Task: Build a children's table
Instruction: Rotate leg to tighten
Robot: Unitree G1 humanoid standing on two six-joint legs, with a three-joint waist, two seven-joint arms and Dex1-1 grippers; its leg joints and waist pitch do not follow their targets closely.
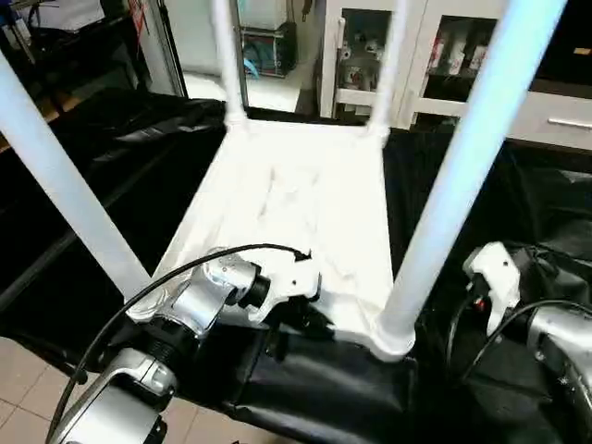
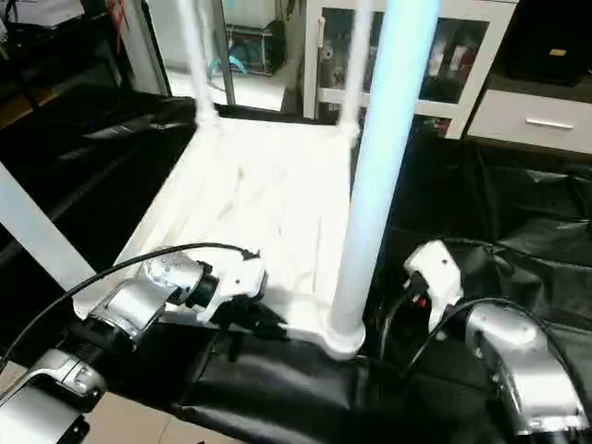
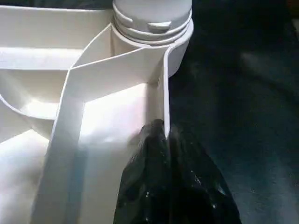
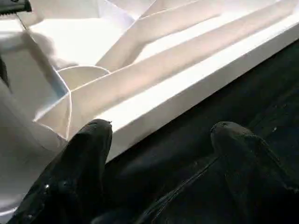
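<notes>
The children's table point(image 1: 305, 213) lay upside down on a black-draped bench point(image 1: 277, 388), all four legs point(image 1: 462, 176) upright in its corner sockets. The left gripper point(image 3: 163, 140), pinched shut, pressed at the near rim; the right gripper point(image 4: 159, 135) hovered beside the rim with fingers spread, holding nothing. A careless sweep of either forearm could likely knock a near leg askew.

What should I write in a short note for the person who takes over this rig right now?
Left end effector: shut, pinching the table top's near rim beside a corner socket.
Right end effector: open, empty, beside the top's long edge, over the black cloth.
Top lies underside up on the cloth.
Done: four legs stand upright in the corner sockets.
Left: check the legs are tight, turn the table onto its legs.
</notes>
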